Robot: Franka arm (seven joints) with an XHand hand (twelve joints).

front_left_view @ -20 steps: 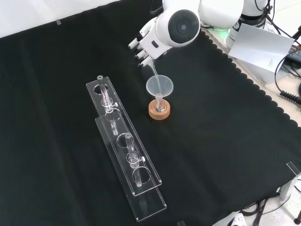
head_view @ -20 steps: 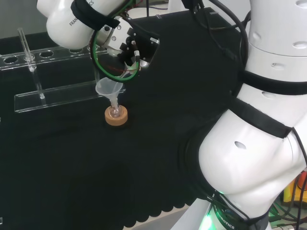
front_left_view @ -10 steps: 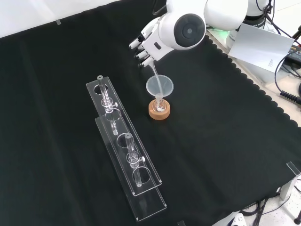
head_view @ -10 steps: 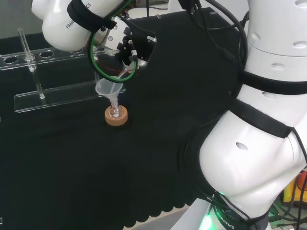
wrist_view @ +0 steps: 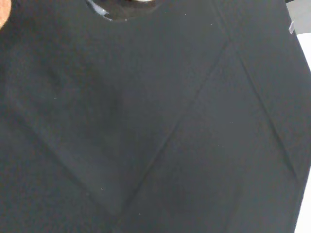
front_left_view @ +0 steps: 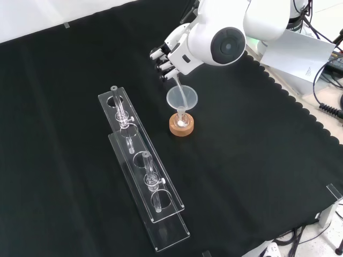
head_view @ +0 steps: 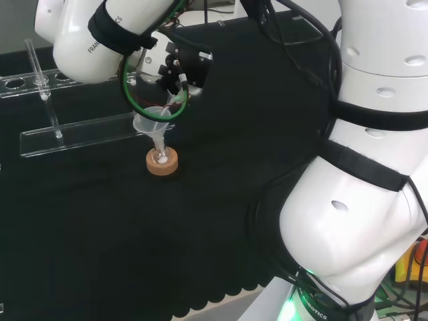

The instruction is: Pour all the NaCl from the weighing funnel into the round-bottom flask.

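NaCl shows as a white patch in the round-bottom flask (front_left_view: 181, 122), which sits on a cork ring (front_left_view: 181, 127) mid-table w/ a clear funnel (front_left_view: 181, 98) in its neck. Hand (front_left_view: 170, 56) hangs above, fingers curled, pinching the weighing funnel (front_left_view: 176, 85), its tip tilted down over the funnel's mouth. Risk: if the tip drifts off the rim, salt hits the cloth; a knock to the funnel could tip the flask off the ring. Hard to tell how much salt remains in the weighing funnel – clear ware, grip partly hidden by the arm.
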